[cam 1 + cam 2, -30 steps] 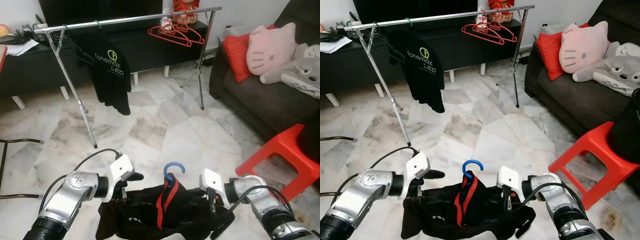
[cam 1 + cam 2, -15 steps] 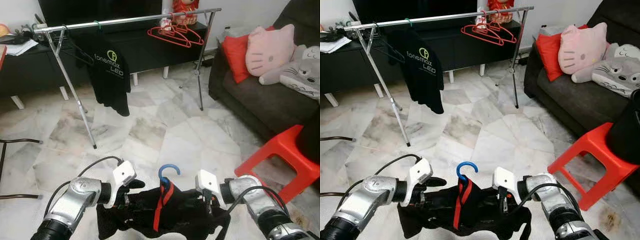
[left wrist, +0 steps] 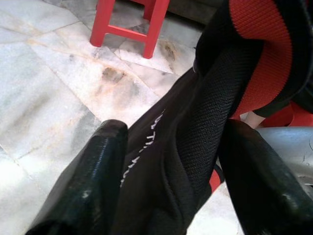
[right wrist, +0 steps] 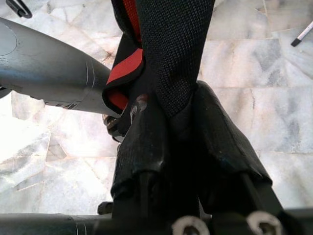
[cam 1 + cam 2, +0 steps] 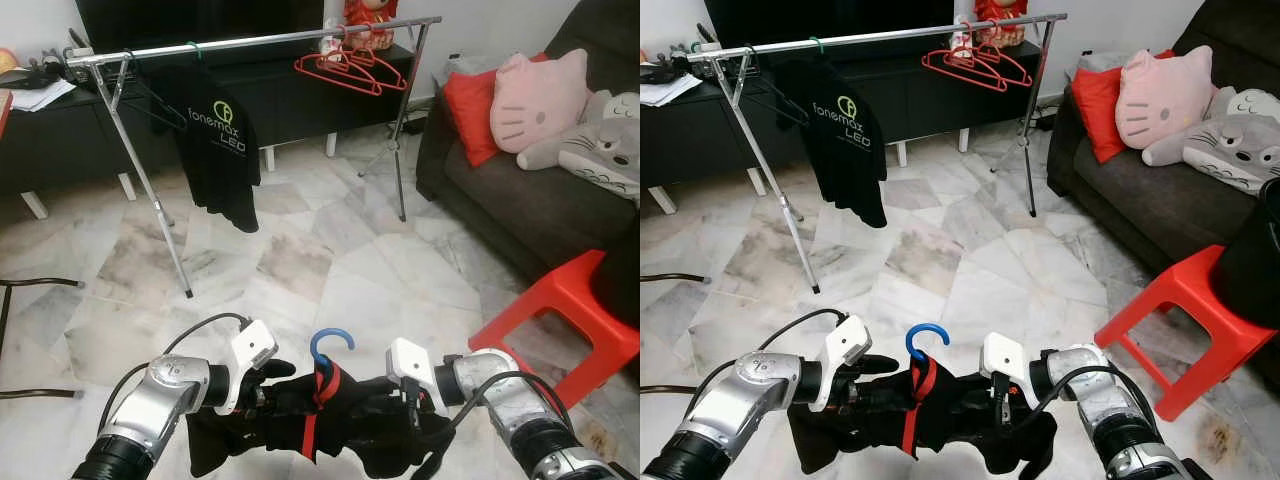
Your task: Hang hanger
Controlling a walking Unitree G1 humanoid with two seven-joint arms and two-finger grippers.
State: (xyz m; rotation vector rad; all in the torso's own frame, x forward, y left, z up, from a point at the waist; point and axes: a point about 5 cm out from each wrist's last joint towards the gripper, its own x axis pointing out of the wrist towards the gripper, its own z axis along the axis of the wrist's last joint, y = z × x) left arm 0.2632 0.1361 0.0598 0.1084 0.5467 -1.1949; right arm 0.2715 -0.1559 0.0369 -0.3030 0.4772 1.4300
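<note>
A hanger with a blue hook [image 5: 331,344] carries a black garment with red trim [image 5: 335,425], held low in front of me over the marble floor. My left gripper [image 5: 282,392] is open around the garment's left side, and its two black fingers [image 3: 98,181] flank the fabric in the left wrist view. My right gripper [image 5: 405,408] is shut on the garment's right side, its fingers [image 4: 144,142] pinching a fold. The fabric hangs bunched between the two grippers. Across the room stands the silver clothes rail [image 5: 260,40].
On the rail hang a black T-shirt [image 5: 222,150] and red hangers [image 5: 345,65]. A red plastic stool [image 5: 575,310] stands close at the right. Behind it is a dark sofa [image 5: 520,210] with cushions. A black TV cabinet [image 5: 60,140] lines the back wall.
The two grippers have come closer together, bunching the garment between them. The blue hook has shifted a little to the left.
</note>
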